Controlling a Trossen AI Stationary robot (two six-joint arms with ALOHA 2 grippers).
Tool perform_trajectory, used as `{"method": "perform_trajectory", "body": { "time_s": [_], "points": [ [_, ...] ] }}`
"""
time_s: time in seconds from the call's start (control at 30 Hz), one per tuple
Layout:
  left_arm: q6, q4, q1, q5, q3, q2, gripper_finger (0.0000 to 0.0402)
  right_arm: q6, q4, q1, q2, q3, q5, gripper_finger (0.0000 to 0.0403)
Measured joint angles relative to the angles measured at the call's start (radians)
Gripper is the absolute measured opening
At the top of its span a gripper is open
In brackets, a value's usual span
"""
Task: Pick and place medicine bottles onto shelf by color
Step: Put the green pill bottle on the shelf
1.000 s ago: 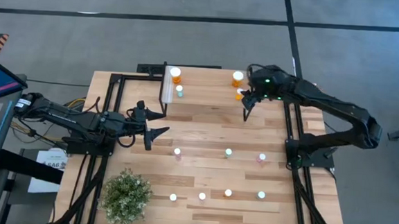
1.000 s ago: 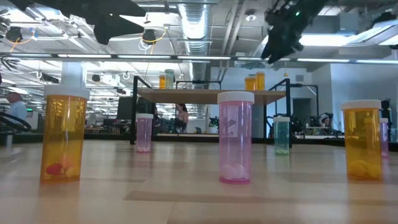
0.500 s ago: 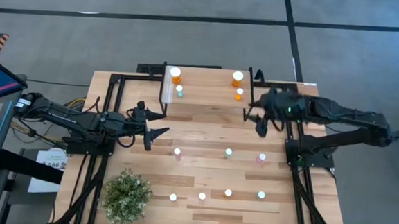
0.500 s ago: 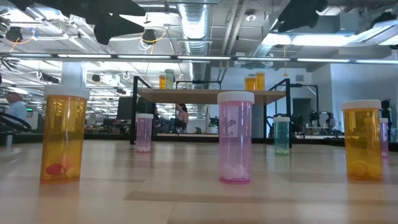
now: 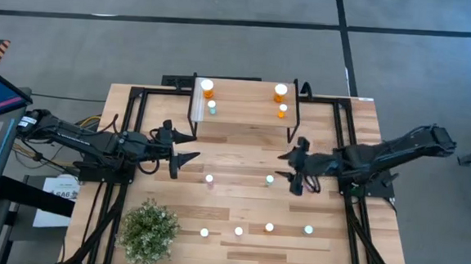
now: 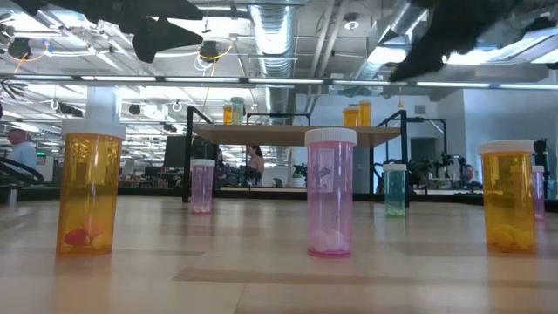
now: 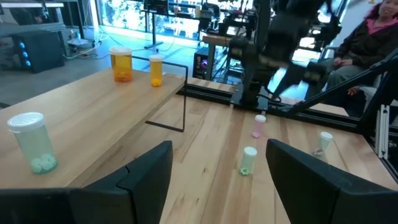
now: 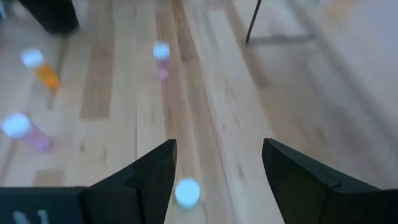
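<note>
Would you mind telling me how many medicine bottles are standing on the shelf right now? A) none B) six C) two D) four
D: the high view shows four white caps on the shelf: an orange bottle and a teal bottle near its left end, and two orange bottles near its right end.

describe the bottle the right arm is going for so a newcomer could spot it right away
From the shelf at the table's far edge, look toward the middle of the table, where three small white-capped bottles stand in a row. It is the teal-green bottle in the middle, just beside the open right gripper. The left neighbour looks pink; the right one is hidden by the arm.
</note>
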Motion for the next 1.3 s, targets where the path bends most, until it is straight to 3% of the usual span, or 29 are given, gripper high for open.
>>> {"method": "perform_trajectory", "body": {
  "time_s": [0.23, 0.97, 1.1, 1.3],
  "points": [
    [0.004, 0.0, 0.0, 0.002, 0.0, 0.0, 0.0247, 0.02, 0.123, -0.001, 0.113, -0.084, -0.029, 0.026],
    [-0.002, 0.0, 0.0, 0.004, 0.0, 0.0, 0.0247, 0.072, 0.219, -0.109, 0.4, -0.09, -0.25, 0.0259],
    [-0.002, 0.0, 0.0, 0.004, 0.0, 0.0, 0.0247, 0.072, 0.225, -0.115, 0.426, -0.09, -0.272, 0.0239],
    [-0.001, 0.0, 0.0, 0.004, 0.0, 0.0, 0.0247, 0.079, 0.22, -0.113, 0.413, -0.09, -0.278, 0.0176]
  ]
}}
